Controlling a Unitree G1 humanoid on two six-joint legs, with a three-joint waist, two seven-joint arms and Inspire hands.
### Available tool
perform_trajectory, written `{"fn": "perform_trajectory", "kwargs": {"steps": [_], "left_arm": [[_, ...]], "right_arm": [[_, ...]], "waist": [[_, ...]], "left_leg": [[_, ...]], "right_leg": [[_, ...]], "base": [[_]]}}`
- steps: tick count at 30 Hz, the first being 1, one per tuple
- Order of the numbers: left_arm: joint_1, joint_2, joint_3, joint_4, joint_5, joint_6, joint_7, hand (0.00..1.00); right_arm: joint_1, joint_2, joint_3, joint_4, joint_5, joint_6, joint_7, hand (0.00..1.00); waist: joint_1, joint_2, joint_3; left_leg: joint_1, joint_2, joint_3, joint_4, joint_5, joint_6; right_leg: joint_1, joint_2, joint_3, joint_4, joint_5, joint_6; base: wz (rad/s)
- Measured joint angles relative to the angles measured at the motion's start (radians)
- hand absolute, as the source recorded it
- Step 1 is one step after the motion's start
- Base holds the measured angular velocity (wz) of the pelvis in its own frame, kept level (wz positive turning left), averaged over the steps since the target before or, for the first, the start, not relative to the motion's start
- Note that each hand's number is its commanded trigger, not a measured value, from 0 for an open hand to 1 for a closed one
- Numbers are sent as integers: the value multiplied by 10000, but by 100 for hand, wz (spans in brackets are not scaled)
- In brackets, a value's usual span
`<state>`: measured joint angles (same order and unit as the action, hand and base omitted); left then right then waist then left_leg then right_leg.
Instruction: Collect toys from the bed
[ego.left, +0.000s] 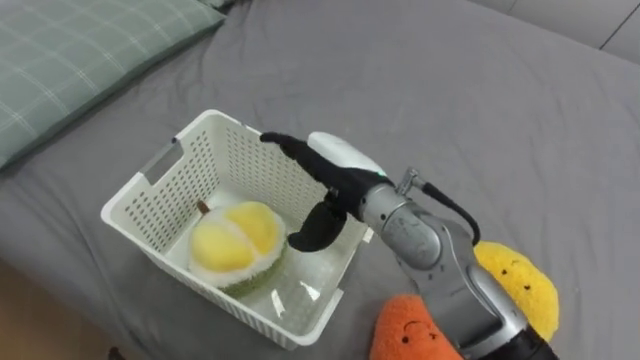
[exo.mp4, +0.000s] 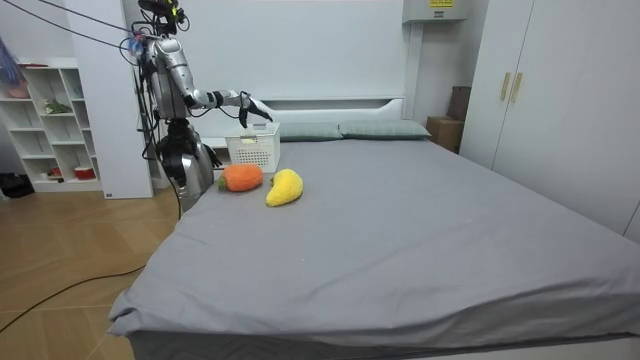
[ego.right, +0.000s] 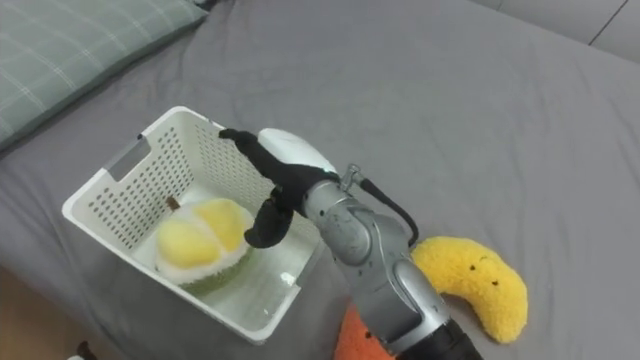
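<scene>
A white slatted basket (ego.left: 160, 200) stands on the grey bed (ego.left: 480, 110) and holds a yellow-and-green durian plush (ego.left: 235, 240). My right hand (ego.left: 335, 185) hovers over the basket's right side, open, fingers relaxed and holding nothing. A yellow plush with a face (ego.left: 520, 285) lies on the bed to the right of my forearm, and an orange plush (ego.left: 410, 330) lies just below it. In the room view I stand at the bed's side by the basket (exo.mp4: 252, 150), right hand (exo.mp4: 250, 103) stretched over it, with the orange plush (exo.mp4: 242, 177) and yellow plush (exo.mp4: 284, 187) beside it.
A green checked pillow (ego.left: 70, 70) lies at the upper left, beyond the basket. The bed's edge runs close along the basket's near-left side. White shelves (exo.mp4: 50, 120) stand behind me, and wardrobes (exo.mp4: 540, 90) line the room view's right.
</scene>
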<state>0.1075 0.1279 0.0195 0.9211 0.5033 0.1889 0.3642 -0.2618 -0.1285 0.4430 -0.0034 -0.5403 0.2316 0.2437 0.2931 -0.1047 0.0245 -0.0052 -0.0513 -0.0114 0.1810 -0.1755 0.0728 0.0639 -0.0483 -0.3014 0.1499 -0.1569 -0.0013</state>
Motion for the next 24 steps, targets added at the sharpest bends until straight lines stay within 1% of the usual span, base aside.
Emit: {"fn": "perform_trajectory", "kwargs": {"steps": [1, 2, 3, 4, 5, 6, 8, 9, 10, 11, 12, 13, 14, 16, 17, 18, 19, 20, 21, 23, 24], "left_arm": [[58, -20, 98, -31, 30, -2, 13, 0], [71, -28, 173, -35, 29, -4, 21, 0], [113, -25, 271, -31, 11, -9, 71, 0], [244, -32, 391, -29, 4, -65, 200, 0], [412, -28, 426, -31, -6, -92, 276, 0], [510, -31, 433, -32, -20, -97, 296, 0], [829, -60, 509, -35, -28, -177, 379, 0], [877, -61, 570, -33, -35, -198, 379, 0], [936, -61, 674, 43, -37, -220, 393, 0], [1091, -82, 834, 91, 36, -251, 405, 0], [1166, -118, 964, 76, 64, -259, 420, 0], [1256, -166, 1098, 4, 108, -260, 463, 0], [1286, -182, 1149, -23, 110, -262, 464, 0], [1514, -187, 1242, -107, 107, -211, 476, 0], [1549, -137, 1239, -107, 93, -172, 490, 0], [1558, -104, 1238, -107, 93, -162, 491, 0], [1572, -35, 1240, -109, 94, -154, 491, 0], [1569, 45, 1244, -109, 98, -150, 491, 0], [1564, 85, 1243, -108, 97, -150, 491, 0], [1453, 145, 1223, -100, 94, -149, 488, 0], [1424, 156, 1195, -100, 96, -149, 488, 0]], "right_arm": [[106, -6, -242, -12, 32, -38, -273, 0], [155, -6, -398, -25, 117, -71, -394, 0], [314, -12, -796, -23, 404, -208, -725, 0], [488, -28, -1147, -24, 603, -290, -1098, 0], [692, -67, -1493, -23, 658, -379, -1470, 0], [807, -91, -1651, -12, 657, -422, -1662, 0], [1272, -358, -2195, 69, 725, -636, -2326, 0], [1344, -435, -2307, 189, 820, -700, -2486, 0], [1436, -585, -2502, 608, 1081, -773, -2744, 0], [1518, -652, -2777, 1168, 1199, -830, -2867, 0], [1534, -665, -2974, 1507, 1230, -842, -2931, 0], [1542, -702, -3366, 2084, 1254, -800, -3001, 0], [1543, -741, -3543, 2350, 1254, -764, -3050, 0], [1559, -1058, -3870, 3389, 1408, -748, -3459, 0], [1558, -1308, -3872, 3992, 1451, -748, -3674, 0], [1552, -1399, -3882, 4316, 1432, -751, -3749, 0], [1544, -1547, -3906, 4983, 1429, -753, -3870, 0], [1499, -1630, -3930, 5662, 1429, -750, -3999, 0], [1412, -1657, -3927, 6055, 1427, -751, -4043, 0], [819, -1823, -3914, 7502, 1441, -739, -4143, 0], [633, -1877, -3910, 7910, 1446, -740, -4157, 0]], "waist": [[-141, -27, -37], [-189, -47, -52], [-306, 8, -20], [-445, 12, -38], [-591, 66, -45], [-685, 100, -66], [-962, 161, -171], [-1025, 159, -175], [-1193, 179, -172], [-1293, 201, -210], [-1356, 178, -249], [-1414, 150, -269], [-1441, 145, -273], [-1519, 89, -290], [-1533, 12, -270], [-1536, -14, -257], [-1544, -62, -248], [-1529, -160, -292], [-1495, -176, -298], [-1474, -177, -268], [-1475, -164, -262]], "left_leg": [[8, -1, -14, -21, 0, 1], [12, -3, -16, -46, 0, 2], [40, -4, -21, -58, 1, 3], [139, -5, -8, -49, 5, 9], [251, -3, 21, -55, 4, 10], [293, -3, 28, -64, 3, 12], [362, -6, 102, -90, 7, 21], [394, -7, 102, -90, 9, 24], [501, -1, 156, -130, 10, 25], [527, 10, 197, -153, 7, 24], [526, 14, 221, -152, 6, 24], [514, 24, 264, -144, 7, 22], [514, 29, 294, -138, 7, 22], [551, 44, 373, -122, 7, 23], [530, 43, 359, -96, 8, 22], [500, 43, 346, -67, 8, 22], [418, 36, 300, 2, 4, 24], [302, 31, 273, 50, 4, 25], [238, 35, 268, 69, 3, 25], [-135, 33, 274, 196, 14, 42], [-235, 32, 272, 203, 29, 59]], "right_leg": [[22, -6, -8, 0, 1, 3], [27, -6, -2, 1, 2, 4], [60, -6, -1, 1, 3, 5], [133, -6, 21, 3, 5, 8], [221, -5, 36, -2, 8, 14], [256, -5, 51, -2, 13, 21], [292, -12, 154, -2, 23, 37], [321, -14, 165, -2, 24, 39], [410, -5, 245, -1, 24, 39], [436, -1, 273, 3, 24, 39], [430, -3, 278, 9, 23, 40], [394, -3, 326, 30, 24, 39], [379, -5, 375, 43, 25, 36], [362, -11, 497, 90, 32, 26], [363, -9, 462, 101, 33, 24], [362, -4, 422, 99, 34, 22], [338, -3, 324, 98, 36, 19], [261, -12, 241, 104, 43, 13], [185, -9, 258, 134, 46, 8], [-187, -25, 268, 258, 89, -7], [-296, -29, 261, 261, 118, -10]], "base": [[-4], [0], [0], [-4], [-5], [-9], [-9], [-7], [-7], [-9], [-9], [-9], [-15], [-12], [0], [13], [16], [11], [0], [-2], [0]]}}
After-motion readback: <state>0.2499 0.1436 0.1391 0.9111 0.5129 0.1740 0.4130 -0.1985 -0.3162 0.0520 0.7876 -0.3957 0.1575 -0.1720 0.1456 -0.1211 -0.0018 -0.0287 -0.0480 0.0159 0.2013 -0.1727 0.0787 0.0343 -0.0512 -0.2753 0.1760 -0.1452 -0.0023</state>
